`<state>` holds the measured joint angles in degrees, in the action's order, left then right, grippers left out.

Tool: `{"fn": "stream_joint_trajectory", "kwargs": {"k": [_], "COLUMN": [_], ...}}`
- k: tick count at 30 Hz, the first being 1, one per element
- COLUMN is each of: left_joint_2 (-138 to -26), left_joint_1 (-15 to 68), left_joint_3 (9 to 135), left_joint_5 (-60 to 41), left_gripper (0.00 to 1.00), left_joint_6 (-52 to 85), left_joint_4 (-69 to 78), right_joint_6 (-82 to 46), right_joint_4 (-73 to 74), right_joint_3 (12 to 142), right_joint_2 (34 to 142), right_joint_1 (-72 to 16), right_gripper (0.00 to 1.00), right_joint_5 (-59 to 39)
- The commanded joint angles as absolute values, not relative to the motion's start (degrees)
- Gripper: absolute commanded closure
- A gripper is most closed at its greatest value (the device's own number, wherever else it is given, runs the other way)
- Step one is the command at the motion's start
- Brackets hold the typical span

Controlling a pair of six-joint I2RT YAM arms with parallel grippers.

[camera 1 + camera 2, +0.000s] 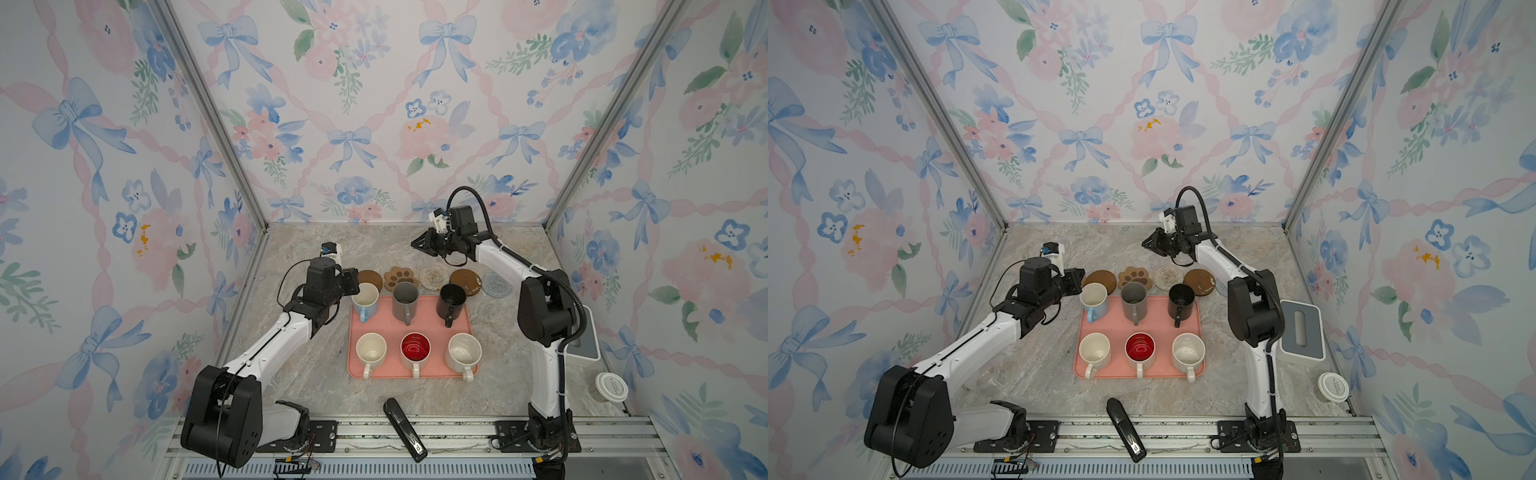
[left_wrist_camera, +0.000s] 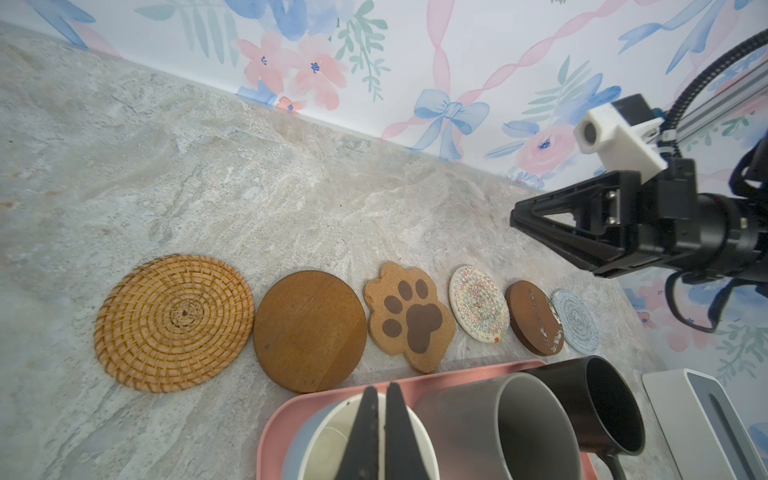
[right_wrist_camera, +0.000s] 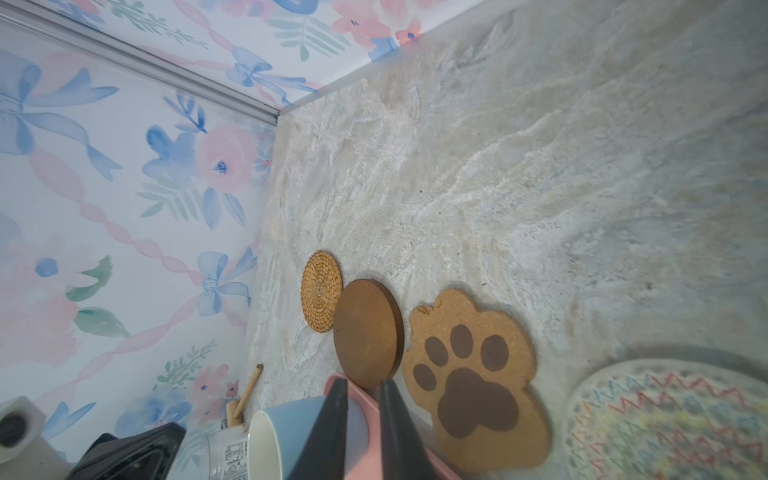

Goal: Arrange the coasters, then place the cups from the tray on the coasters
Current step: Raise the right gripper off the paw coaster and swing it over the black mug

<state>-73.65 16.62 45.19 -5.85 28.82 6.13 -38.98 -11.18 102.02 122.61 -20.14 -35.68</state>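
Note:
Six coasters lie in a row behind the pink tray (image 1: 424, 326): rattan (image 2: 174, 324), brown round (image 2: 309, 330), paw print (image 2: 409, 318), cream crochet (image 2: 478, 304), a second brown round (image 2: 536, 318) and pale blue (image 2: 577, 320). On the tray stand six cups: light blue (image 1: 365, 298), grey (image 1: 405, 297), black (image 1: 452, 299), cream (image 1: 371, 349), red-inside (image 1: 414, 348) and speckled (image 1: 463, 352). My left gripper (image 2: 380, 388) is shut and empty, its tips over the light blue cup's far rim. My right gripper (image 1: 415, 244) hangs above the table behind the coasters, fingers slightly apart, holding nothing.
A black stapler (image 1: 405, 430) lies near the front edge. At the right stand a grey-white box with a slot (image 1: 1302, 332) and a lidded paper cup (image 1: 611, 386). Wallpapered walls close in the back and both sides.

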Motion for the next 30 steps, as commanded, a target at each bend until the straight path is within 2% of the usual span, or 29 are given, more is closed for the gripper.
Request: {"fn": "stream_joint_trajectory", "kwargs": {"k": [1, 10, 14, 17, 20, 22, 24, 30], "left_joint_2": [-72.38, -70.61, -70.38, -70.62, -71.01, -71.36, -71.63, -72.31], "left_joint_1": [17.41, 19.14, 19.66, 20.08, 20.25, 20.46, 20.61, 21.18], "left_joint_3": [45.27, 44.74, 44.65, 44.81, 45.21, 45.57, 45.86, 46.47], "left_joint_5": [-6.22, -5.06, -4.41, -3.92, -3.71, -3.41, -3.08, -2.49], "left_gripper": [1.00, 1.00, 1.00, 1.00, 1.00, 1.00, 1.00, 1.00], "left_joint_6": [29.96, 29.79, 29.79, 29.79, 29.71, 29.54, 29.23, 28.66], "left_joint_4": [6.50, 5.63, 5.27, 5.18, 4.92, 4.76, 4.55, 3.93], "right_joint_6": [-52.94, -81.69, -87.29, -80.13, -62.79, -48.26, -39.61, -27.35], "right_joint_4": [5.14, 44.46, 51.38, 41.94, 18.01, -2.18, -13.97, -30.34], "right_joint_3": [95.63, 83.76, 82.80, 81.68, 82.37, 84.95, 86.78, 85.01], "right_joint_2": [119.82, 117.19, 117.15, 114.18, 109.07, 105.67, 103.55, 97.66], "right_joint_1": [-18.52, -17.62, -17.62, -17.67, -17.80, -18.31, -18.84, -20.69], "right_gripper": [0.81, 0.83, 0.86, 0.88, 0.89, 0.89, 0.89, 0.84], "right_joint_5": [-42.19, -48.66, -49.72, -50.01, -47.16, -39.92, -34.00, -20.48]}}
